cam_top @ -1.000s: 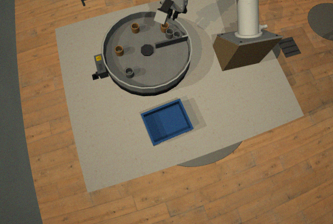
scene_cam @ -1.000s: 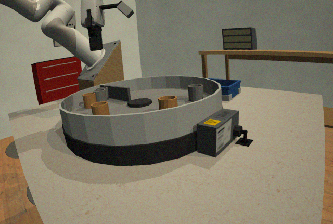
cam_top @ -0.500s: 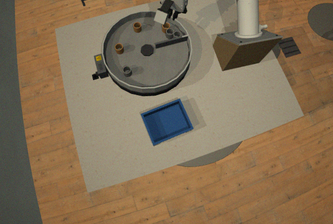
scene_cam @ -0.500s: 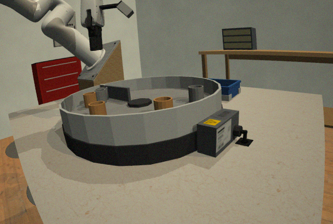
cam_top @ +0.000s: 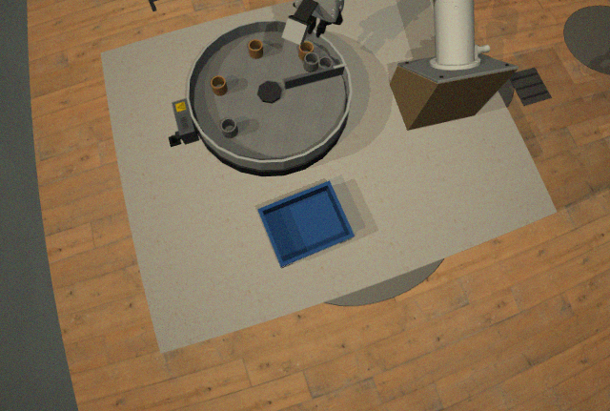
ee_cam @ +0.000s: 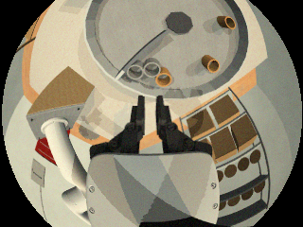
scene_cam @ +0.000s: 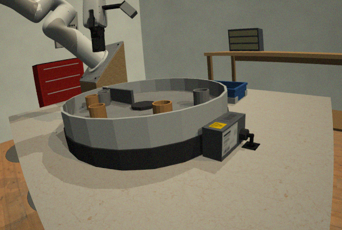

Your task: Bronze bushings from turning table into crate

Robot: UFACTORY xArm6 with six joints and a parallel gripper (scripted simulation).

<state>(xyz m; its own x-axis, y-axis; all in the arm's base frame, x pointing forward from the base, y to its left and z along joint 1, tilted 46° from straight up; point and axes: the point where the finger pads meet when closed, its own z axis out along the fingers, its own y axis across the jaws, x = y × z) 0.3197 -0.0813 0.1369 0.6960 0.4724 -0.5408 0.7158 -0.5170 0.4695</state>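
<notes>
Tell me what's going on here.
A robot arm holds its empty tool, fingers slightly apart, raised near the turning table's edge. Three bronze bushings and three steel ones stand on it. The blue crate has no bushings yet; sorting the bronze into it remains.
</notes>
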